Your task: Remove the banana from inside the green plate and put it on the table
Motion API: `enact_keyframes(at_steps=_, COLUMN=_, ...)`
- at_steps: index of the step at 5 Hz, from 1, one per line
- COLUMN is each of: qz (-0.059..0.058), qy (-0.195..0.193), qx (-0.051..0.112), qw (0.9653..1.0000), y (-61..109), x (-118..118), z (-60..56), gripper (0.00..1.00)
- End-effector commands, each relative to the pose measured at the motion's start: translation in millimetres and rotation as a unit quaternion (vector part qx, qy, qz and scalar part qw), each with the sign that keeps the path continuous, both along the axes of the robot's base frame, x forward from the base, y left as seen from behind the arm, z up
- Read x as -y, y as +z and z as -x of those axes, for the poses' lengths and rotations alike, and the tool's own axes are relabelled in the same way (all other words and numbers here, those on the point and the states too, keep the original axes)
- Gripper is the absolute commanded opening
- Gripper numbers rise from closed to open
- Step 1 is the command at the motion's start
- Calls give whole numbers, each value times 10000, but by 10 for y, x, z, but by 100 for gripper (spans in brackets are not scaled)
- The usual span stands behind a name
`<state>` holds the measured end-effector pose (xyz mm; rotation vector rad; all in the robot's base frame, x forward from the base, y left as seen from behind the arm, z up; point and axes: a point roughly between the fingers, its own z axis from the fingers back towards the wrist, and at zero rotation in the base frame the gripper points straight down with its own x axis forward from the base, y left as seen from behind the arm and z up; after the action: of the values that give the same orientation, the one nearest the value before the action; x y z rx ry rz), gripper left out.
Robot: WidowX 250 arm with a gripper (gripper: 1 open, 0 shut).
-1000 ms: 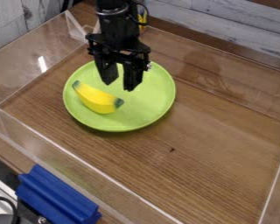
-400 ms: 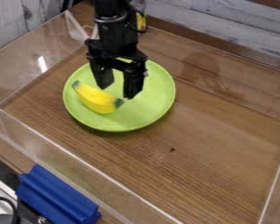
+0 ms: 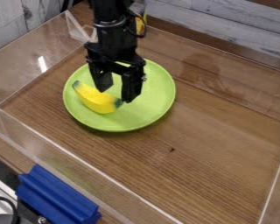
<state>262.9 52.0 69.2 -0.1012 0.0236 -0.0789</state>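
The banana [image 3: 95, 99] lies inside the green plate [image 3: 147, 111], on the left part of its floor in the view. It is yellow and plump with dark tips, and it slants from the upper left down toward the middle of the plate. The plate is round and shallow with a raised rim, and it sits on the brown wood-grain table [image 3: 189, 166]. The black gripper [image 3: 115, 92] reaches in from the top of the view and hangs over the plate, its jaws spread apart. One finger is close to the banana and overlaps its upper edge in the view; whether they touch, I cannot tell. The other finger is over the plate's green floor, to the right of the banana. A blue ribbed object [image 3: 57, 198] is at the lower left, beyond the clear wall [image 3: 49, 157] that borders the table.
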Motion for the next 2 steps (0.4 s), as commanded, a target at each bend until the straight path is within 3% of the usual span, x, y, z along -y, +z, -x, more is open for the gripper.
enact_keyframes(at_steps=1, qz=-88, qy=-42, qx=214, qw=9997, y=70, x=-34, z=-30, gripper=100)
enact_keyframes(at_steps=2, qz=-114, qy=-100, qx=224, qw=9996, y=27, x=-44, z=-27, gripper=100)
